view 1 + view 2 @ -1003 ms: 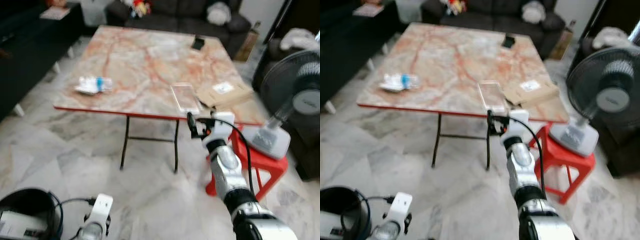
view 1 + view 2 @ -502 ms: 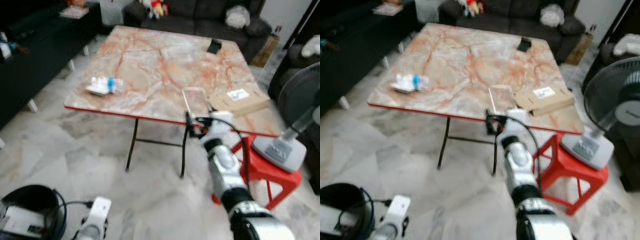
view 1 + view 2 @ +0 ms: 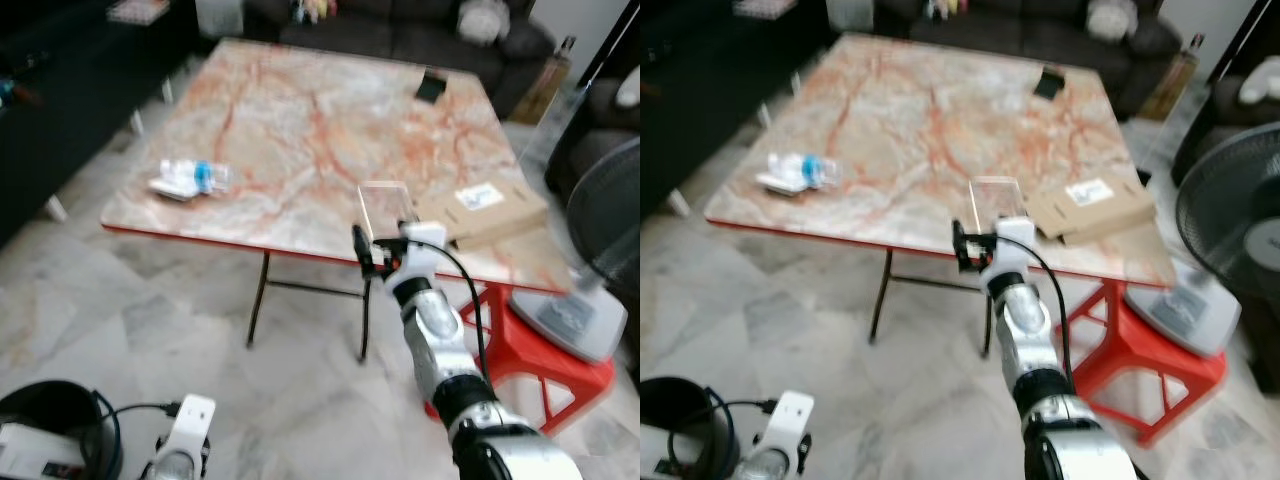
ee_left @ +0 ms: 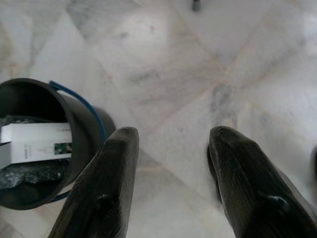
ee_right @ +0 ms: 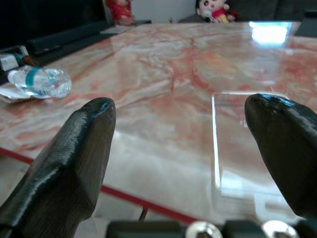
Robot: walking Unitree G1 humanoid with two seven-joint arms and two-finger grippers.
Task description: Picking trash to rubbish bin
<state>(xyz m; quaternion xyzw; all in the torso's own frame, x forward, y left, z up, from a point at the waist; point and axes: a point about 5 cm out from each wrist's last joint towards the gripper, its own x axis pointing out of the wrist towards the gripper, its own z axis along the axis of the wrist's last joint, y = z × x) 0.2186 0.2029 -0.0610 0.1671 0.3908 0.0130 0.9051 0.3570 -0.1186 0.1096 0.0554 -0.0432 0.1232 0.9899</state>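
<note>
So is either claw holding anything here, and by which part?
Nothing is held. The right claw is open at the table edge, short of the clear plastic container; the left claw hangs open beside the black bin.

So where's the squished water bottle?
The water bottle lies on the marble table near its front left corner, far left of the clear plastic box by the right gripper.

head pair: down on table | wrists: floor; tabletop, close

The right gripper is raised forward with fingers spread, while the left gripper hangs low, fingers apart.
</note>
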